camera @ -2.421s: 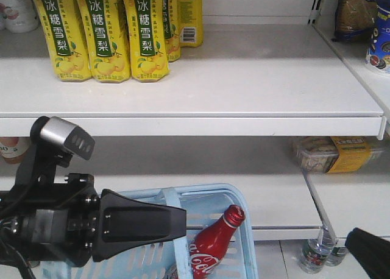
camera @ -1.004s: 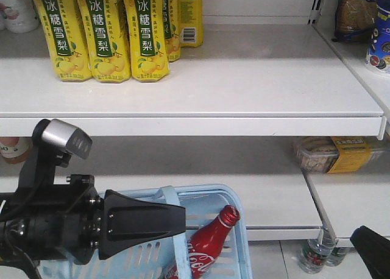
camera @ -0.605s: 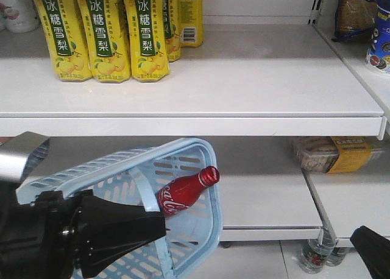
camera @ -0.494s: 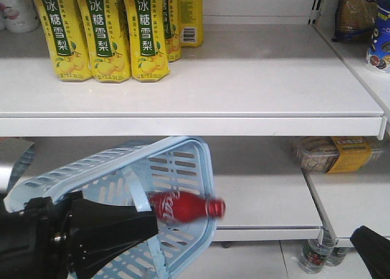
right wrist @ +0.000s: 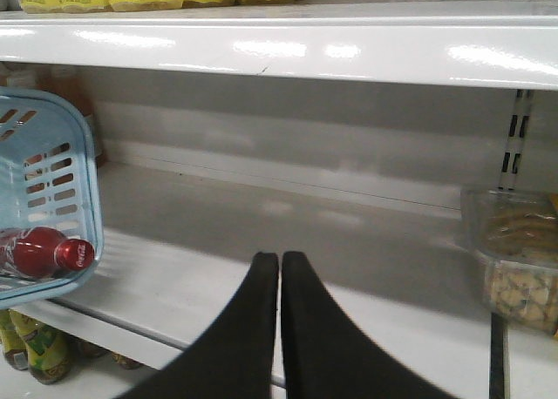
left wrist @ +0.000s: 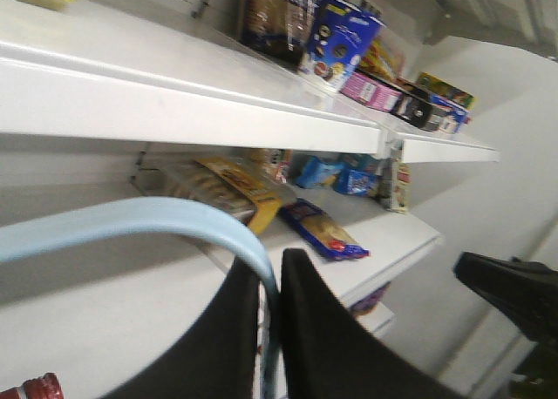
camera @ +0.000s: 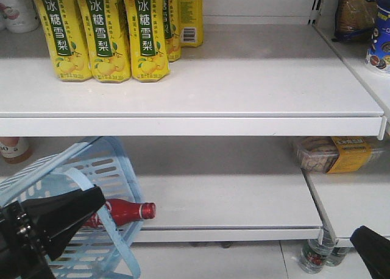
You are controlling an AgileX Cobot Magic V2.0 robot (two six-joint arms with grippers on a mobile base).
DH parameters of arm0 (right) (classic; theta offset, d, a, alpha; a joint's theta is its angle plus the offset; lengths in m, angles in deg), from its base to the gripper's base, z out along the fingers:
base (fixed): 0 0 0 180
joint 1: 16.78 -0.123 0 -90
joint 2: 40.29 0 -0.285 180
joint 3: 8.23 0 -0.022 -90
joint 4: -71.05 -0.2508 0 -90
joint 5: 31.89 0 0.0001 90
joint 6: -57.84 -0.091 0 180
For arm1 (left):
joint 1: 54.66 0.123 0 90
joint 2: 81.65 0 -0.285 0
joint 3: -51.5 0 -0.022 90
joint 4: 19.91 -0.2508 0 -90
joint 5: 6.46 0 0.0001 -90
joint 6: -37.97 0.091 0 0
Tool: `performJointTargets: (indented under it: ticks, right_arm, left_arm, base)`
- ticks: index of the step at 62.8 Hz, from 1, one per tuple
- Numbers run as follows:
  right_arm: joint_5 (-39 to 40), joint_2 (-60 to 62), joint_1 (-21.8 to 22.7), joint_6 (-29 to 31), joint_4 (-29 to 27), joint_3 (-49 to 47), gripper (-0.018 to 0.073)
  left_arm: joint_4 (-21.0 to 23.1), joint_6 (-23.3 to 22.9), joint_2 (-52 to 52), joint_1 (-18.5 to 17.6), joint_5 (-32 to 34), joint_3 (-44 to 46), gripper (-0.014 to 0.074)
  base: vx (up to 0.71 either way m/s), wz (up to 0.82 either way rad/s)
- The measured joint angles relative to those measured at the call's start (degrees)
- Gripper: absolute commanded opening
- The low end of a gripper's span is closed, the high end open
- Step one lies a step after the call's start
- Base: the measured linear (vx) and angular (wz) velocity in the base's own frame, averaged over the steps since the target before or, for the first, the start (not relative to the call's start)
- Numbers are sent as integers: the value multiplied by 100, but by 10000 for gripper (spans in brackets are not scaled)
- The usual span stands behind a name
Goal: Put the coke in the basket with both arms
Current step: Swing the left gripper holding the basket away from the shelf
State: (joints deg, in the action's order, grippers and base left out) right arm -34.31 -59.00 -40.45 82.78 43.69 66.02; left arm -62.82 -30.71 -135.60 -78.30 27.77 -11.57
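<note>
Two black fingers of the left gripper (left wrist: 266, 329) pinch the pale blue band handle (left wrist: 166, 220) of the basket (camera: 91, 169), which hangs tipped on its side at the far left; the coke (camera: 125, 212) lies flat in it, just right of those fingertips, its red cap poking past the rim. Well to the right, the right gripper (right wrist: 280, 264) holds nothing, fingers pressed together before the lower shelf (right wrist: 349, 242).

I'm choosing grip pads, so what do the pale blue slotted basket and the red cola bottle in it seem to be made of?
The pale blue slotted basket looks like moulded plastic, matte, judging by its even slots and thin band handle. The red cola bottle has a glossy, all-red skin with a ridged cap; it might be coated metal or plastic, and the look leaves that open.
</note>
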Motion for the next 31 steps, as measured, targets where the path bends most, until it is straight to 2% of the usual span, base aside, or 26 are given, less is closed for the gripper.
performJointTargets:
  ticks: [21, 31]
  right_arm:
    - [0, 0, 0, 0, 0, 0, -5]
    - [0, 0, 0, -1, 0, 0, -5]
  left_arm:
    - [1509, 1550, 639, 0, -1577, -120, -6]
    - [2219, 2458, 1093, 0, -2399, -120, -6]
  base:
    - [0, 0]
    - [0, 0]
